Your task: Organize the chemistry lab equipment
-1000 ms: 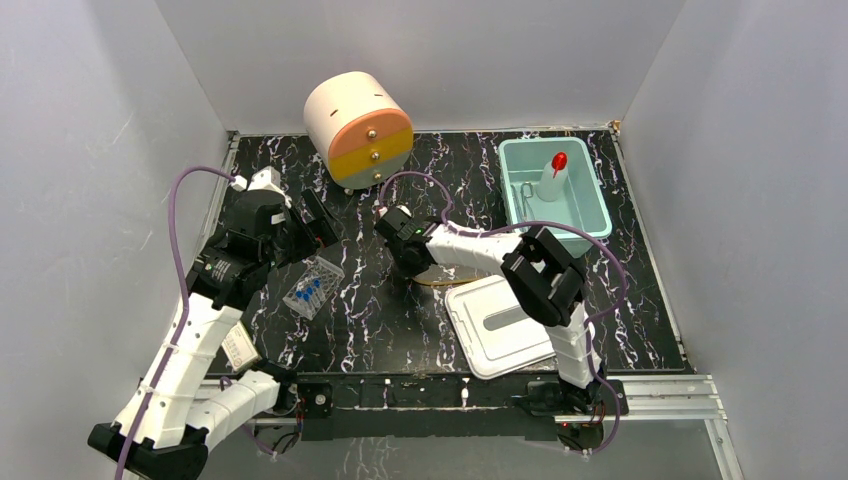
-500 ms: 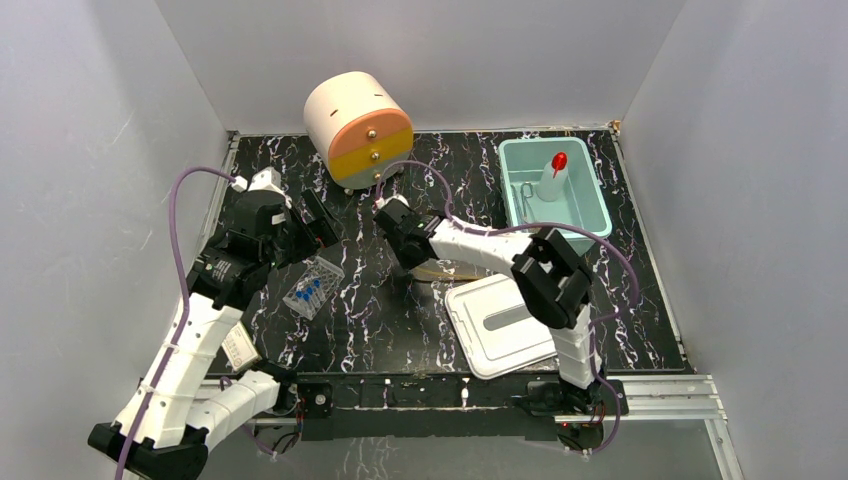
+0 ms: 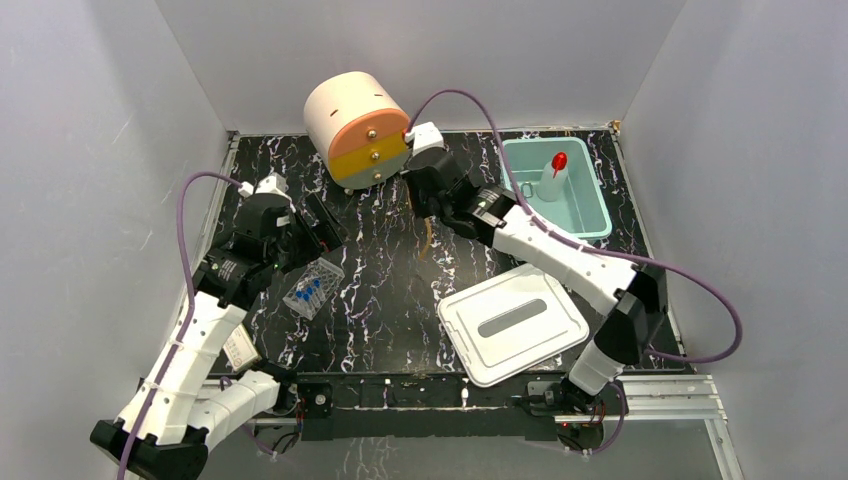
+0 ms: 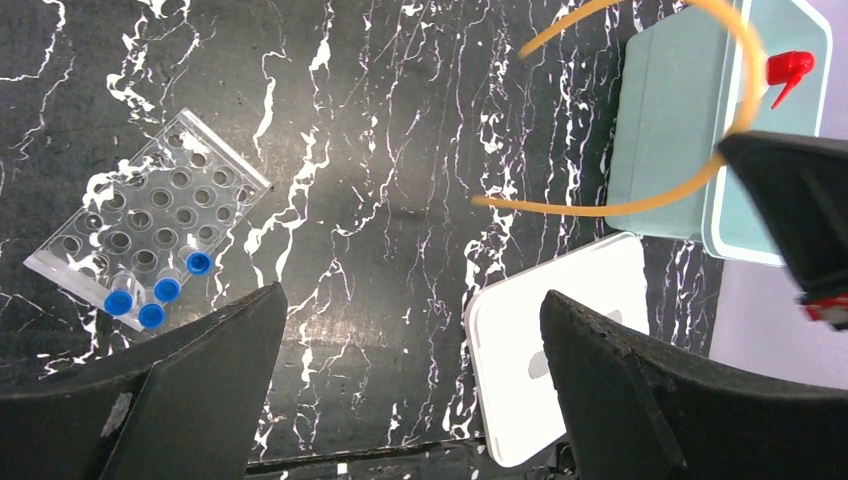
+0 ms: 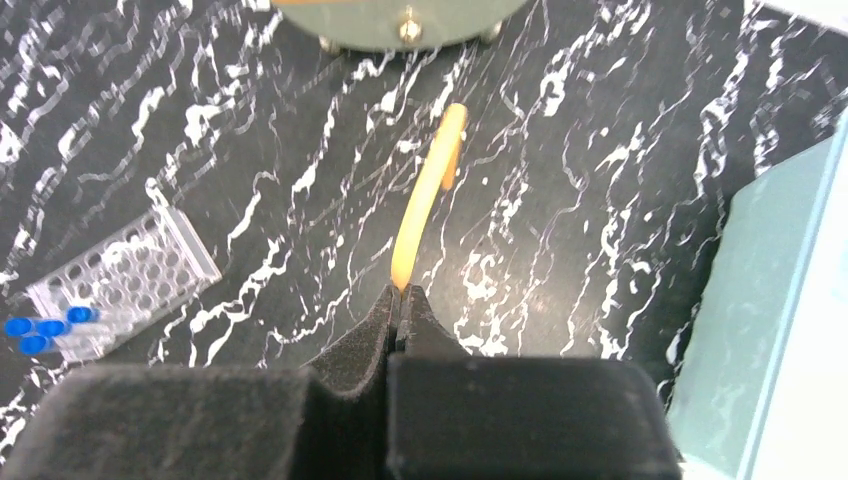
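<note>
Item one: the tan tubing loop (image 5: 424, 208). My right gripper (image 5: 402, 300) is clenched on it, both fingers pressed together with the tube pinched at their tips. The tubing hangs from that grip over the far middle of the black marbled table (image 3: 380, 300). It is just near and to the right of the cream, orange and yellow drawer unit (image 3: 358, 130) and to the left of the teal bin (image 3: 592, 218). From the left wrist it shows as an open curve with both free ends pointing left. I cannot tell whether any part of it touches the table.

Item two: the white squeeze bottle (image 3: 552, 182) stands upright in the teal bin at the far right, red nozzle on top. A thin metal tool (image 3: 526, 190) lies in the bin to the left of the bottle; its kind is too small to make out.

Item three: the clear tube rack (image 3: 316, 282) lies tilted on the table at the left, near side. A few blue-capped test tubes (image 4: 150, 298) are grouped at its near-left end; the other holes stand bare.

Item four: my left gripper (image 4: 410, 295) is released, fingers spread wide and holding nothing. It hovers above the table just beyond the rack, apart from it.

Item five: the white lid (image 3: 510, 325) lies flat on the table at the near right, off the bin and well apart from the rack.
</note>
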Available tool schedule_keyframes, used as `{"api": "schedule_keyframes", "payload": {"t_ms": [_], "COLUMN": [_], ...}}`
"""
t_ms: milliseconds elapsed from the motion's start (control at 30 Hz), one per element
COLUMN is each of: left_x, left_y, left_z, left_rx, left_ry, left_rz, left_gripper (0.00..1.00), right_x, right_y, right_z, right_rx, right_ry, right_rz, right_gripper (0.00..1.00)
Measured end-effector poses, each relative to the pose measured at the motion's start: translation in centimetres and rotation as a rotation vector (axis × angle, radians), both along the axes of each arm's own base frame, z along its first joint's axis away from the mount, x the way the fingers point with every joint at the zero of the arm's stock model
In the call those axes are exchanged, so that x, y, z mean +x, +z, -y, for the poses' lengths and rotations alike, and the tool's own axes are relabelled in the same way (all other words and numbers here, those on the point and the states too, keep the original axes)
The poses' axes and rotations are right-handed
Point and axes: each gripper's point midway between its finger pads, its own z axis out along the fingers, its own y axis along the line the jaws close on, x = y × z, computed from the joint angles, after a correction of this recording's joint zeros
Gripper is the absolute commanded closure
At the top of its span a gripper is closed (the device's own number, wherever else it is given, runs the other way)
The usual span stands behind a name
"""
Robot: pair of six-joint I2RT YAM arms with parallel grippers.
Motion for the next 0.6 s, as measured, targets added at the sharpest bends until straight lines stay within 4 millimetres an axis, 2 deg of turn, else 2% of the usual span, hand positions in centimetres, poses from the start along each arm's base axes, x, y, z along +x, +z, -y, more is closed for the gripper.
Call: {"api": "schedule_keyframes", "payload": {"t_ms": [200,400,500,600], "left_x": [0.1,0.0,-0.1,-0.1], "left_y": [0.3,-0.1,0.0,0.2], "left_z": [0.9,2.2,2.5,2.7], "left_rx": [-0.035,-0.075,-0.084,-0.090], "left_ry": [-0.033,-0.091,-0.108,-0.117], "left_rz": [0.005,-0.011,-0.011,-0.004], "left_gripper": [0.02,0.02,0.02,0.02], "right_x": [0.7,1.8,2.9,4.1], "right_y": [5.2,7.9,9.7,12.0], "right_z": [1.5,3.7,5.9,9.2], "right_rx": [0.046,0.013,0.002,0.009], "right_ry": [-0.028,-0.075,-0.122,-0.188], "right_rz": [0.114,0.200,0.245,0.300], "right_gripper": [1.00,1.00,1.00,1.00]}}
